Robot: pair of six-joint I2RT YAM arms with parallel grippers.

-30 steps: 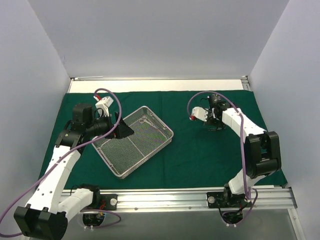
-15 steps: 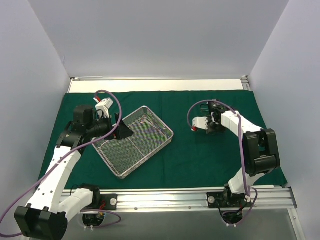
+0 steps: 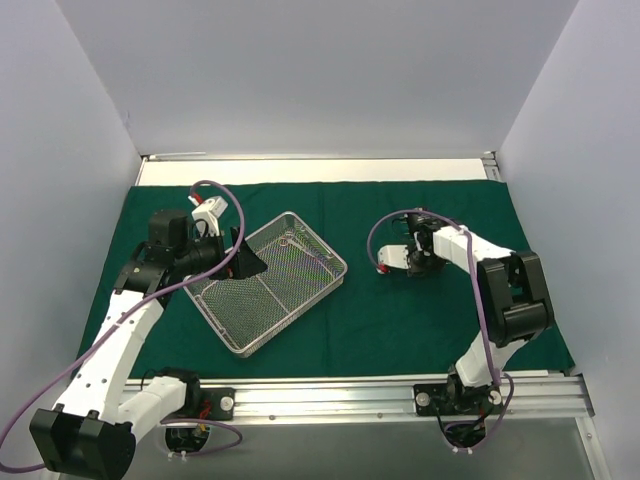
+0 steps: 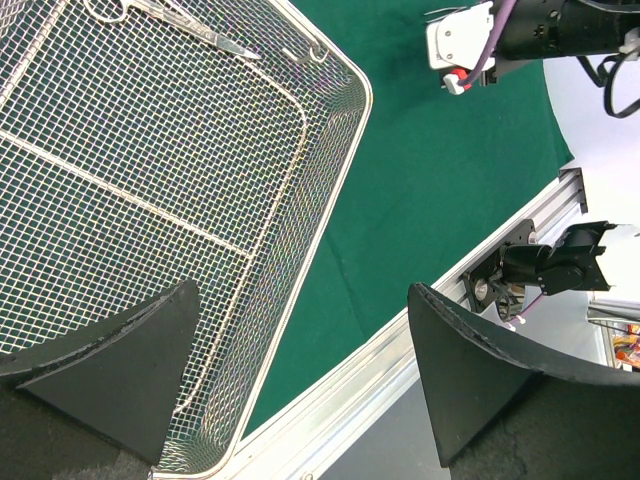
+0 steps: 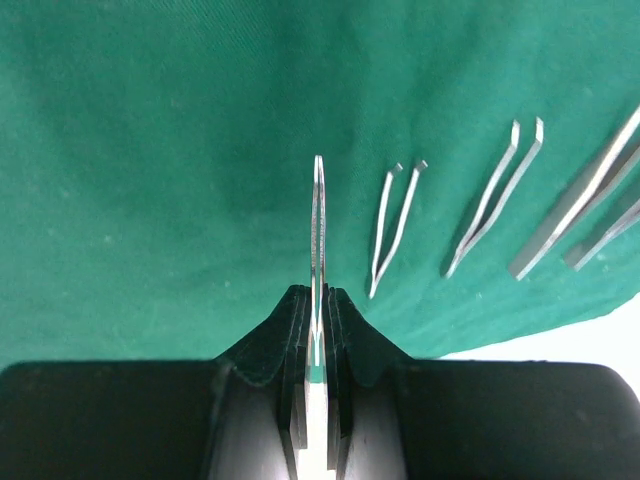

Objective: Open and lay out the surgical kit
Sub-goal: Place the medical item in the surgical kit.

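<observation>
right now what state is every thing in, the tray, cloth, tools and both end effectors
green drape: unfolded, spread flat
wire-mesh tray: uncovered, sitting on the drape, mostly empty
tray instruments: lying in the tray's far corner
left end effector: open, above the tray's edge
right end effector: shut on the held forceps
held forceps: pinched edge-on over the drape
laid-out forceps: lying in a row on the drape

No legible text, labels or numbers anywhere.
</observation>
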